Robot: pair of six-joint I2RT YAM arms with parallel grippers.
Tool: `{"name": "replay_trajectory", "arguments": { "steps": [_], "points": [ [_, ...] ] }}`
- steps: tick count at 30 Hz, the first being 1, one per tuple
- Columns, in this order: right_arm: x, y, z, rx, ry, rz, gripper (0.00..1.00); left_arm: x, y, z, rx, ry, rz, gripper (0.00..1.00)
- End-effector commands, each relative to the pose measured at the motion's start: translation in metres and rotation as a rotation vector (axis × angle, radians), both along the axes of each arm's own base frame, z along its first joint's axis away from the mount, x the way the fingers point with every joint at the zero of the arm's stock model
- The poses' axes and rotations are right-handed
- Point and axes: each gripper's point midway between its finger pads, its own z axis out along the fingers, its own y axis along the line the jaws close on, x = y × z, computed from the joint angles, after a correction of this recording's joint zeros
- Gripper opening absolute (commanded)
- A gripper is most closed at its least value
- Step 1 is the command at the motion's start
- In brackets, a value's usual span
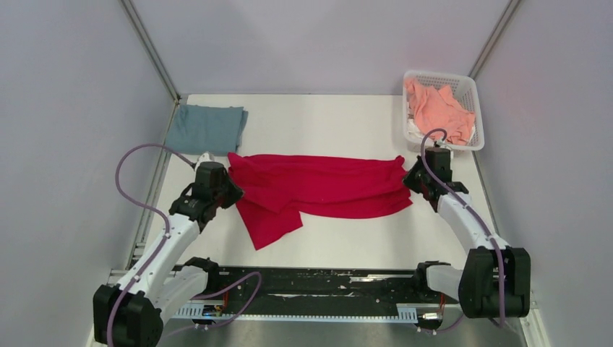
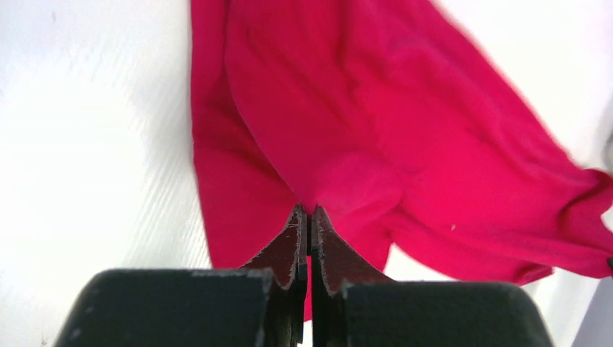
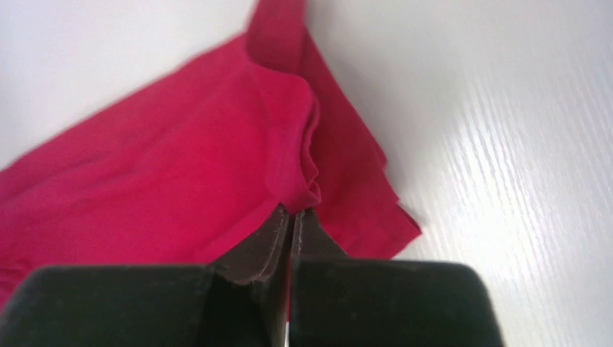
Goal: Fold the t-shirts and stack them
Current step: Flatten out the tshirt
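I see left tool and right tool each clenched on opposite ends of the red shirt; only top view shows blue-grey shirt folded far-left.

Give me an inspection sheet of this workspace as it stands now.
Surface: white table, no stains seen.
Job's things: crimson t-shirt stretched across the middle, partly folded, one flap trailing toward the near edge; blue-grey t-shirt folded flat at the far left corner; salmon pink t-shirt crumpled in the basket.
Clutter: white mesh basket at the far right corner.
Hands: left hand shut on the crimson t-shirt's left end; right hand shut on its right end.
Cables: left purple cable and right purple cable loop above their arms.
Surroundings: plain grey walls; metal frame rails at the walls; black and metal rail along the near edge.
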Motion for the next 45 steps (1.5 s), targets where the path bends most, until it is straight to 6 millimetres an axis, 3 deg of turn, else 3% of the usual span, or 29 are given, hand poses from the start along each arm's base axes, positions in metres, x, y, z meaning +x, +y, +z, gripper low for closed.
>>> {"name": "replay_trajectory", "arguments": {
  "steps": [1, 5, 7, 10, 15, 18, 19, 20, 21, 22, 23, 24, 25, 26, 27, 30, 34, 37, 39, 40, 41, 45],
  "points": [
    [0.032, 0.009, 0.095, 0.021, -0.277, 0.065, 0.00, 0.029, 0.017, 0.082, 0.045, -0.253, 0.082, 0.00],
    [0.031, 0.004, 0.170, -0.012, -0.444, 0.057, 0.00, 0.031, 0.034, 0.155, 0.072, -0.430, 0.144, 0.00],
    [0.025, 0.000, 0.212, -0.036, -0.546, 0.042, 0.00, 0.025, 0.044, 0.203, 0.073, -0.546, 0.184, 0.00],
    [0.005, -0.009, 0.282, -0.077, -0.710, 0.014, 0.00, 0.006, 0.052, 0.259, 0.052, -0.700, 0.197, 0.00],
    [-0.037, -0.008, 0.371, -0.109, -0.901, 0.038, 0.00, -0.041, 0.059, 0.362, 0.019, -0.963, 0.165, 0.00],
    [-0.070, -0.010, 0.418, -0.128, -1.006, 0.032, 0.00, -0.067, 0.061, 0.407, 0.019, -1.068, 0.128, 0.00],
    [-0.081, -0.010, 0.432, -0.136, -1.040, 0.032, 0.00, -0.082, 0.061, 0.430, 0.019, -1.129, 0.105, 0.00],
    [-0.095, -0.010, 0.446, -0.141, -1.074, 0.032, 0.00, -0.085, 0.060, 0.437, 0.025, -1.137, 0.092, 0.00],
    [-0.106, -0.011, 0.458, -0.145, -1.101, 0.032, 0.00, -0.103, 0.062, 0.462, 0.020, -1.198, 0.082, 0.00],
    [-0.118, -0.011, 0.469, -0.151, -1.132, 0.032, 0.00, -0.104, 0.061, 0.468, 0.036, -1.199, 0.069, 0.00],
    [-0.132, -0.012, 0.481, -0.160, -1.165, 0.029, 0.00, -0.122, 0.061, 0.491, 0.026, -1.259, 0.046, 0.00],
    [-0.143, -0.013, 0.489, -0.167, -1.187, 0.023, 0.00, -0.123, 0.060, 0.497, 0.042, -1.265, 0.030, 0.00],
    [-0.154, -0.015, 0.497, -0.171, -1.208, 0.013, 0.00, -0.140, 0.060, 0.516, 0.033, -1.318, 0.013, 0.00],
    [-0.164, -0.015, 0.504, -0.175, -1.228, 0.014, 0.00, -0.139, 0.058, 0.521, 0.045, -1.320, 0.000, 0.00],
    [-0.173, -0.013, 0.510, -0.177, -1.245, 0.022, 0.00, -0.150, 0.058, 0.538, 0.039, -1.359, -0.014, 0.00],
    [-0.189, -0.006, 0.518, -0.173, -1.270, 0.068, 0.00, -0.169, 0.058, 0.562, 0.049, -1.425, -0.040, 0.00],
    [-0.180, -0.009, 0.513, -0.177, -1.244, 0.050, 0.00, -0.153, 0.060, 0.569, 0.088, -1.420, -0.016, 0.00],
    [-0.154, -0.019, 0.496, -0.183, -1.173, -0.008, 0.00, -0.120, 0.061, 0.558, 0.126, -1.363, 0.022, 0.00],
    [-0.130, -0.021, 0.477, -0.178, -1.110, -0.016, 0.01, -0.088, 0.061, 0.543, 0.159, -1.312, 0.057, 0.00],
    [-0.116, -0.020, 0.465, -0.174, -1.079, -0.012, 0.02, -0.064, 0.060, 0.523, 0.195, -1.255, 0.070, 0.00],
    [-0.102, -0.018, 0.451, -0.166, -1.055, -0.005, 0.02, -0.049, 0.060, 0.520, 0.218, -1.256, 0.084, 0.00],
    [-0.039, -0.025, 0.370, -0.138, -0.907, -0.063, 0.01, 0.051, 0.052, 0.442, 0.371, -1.069, 0.093, 0.00]
  ]
}}
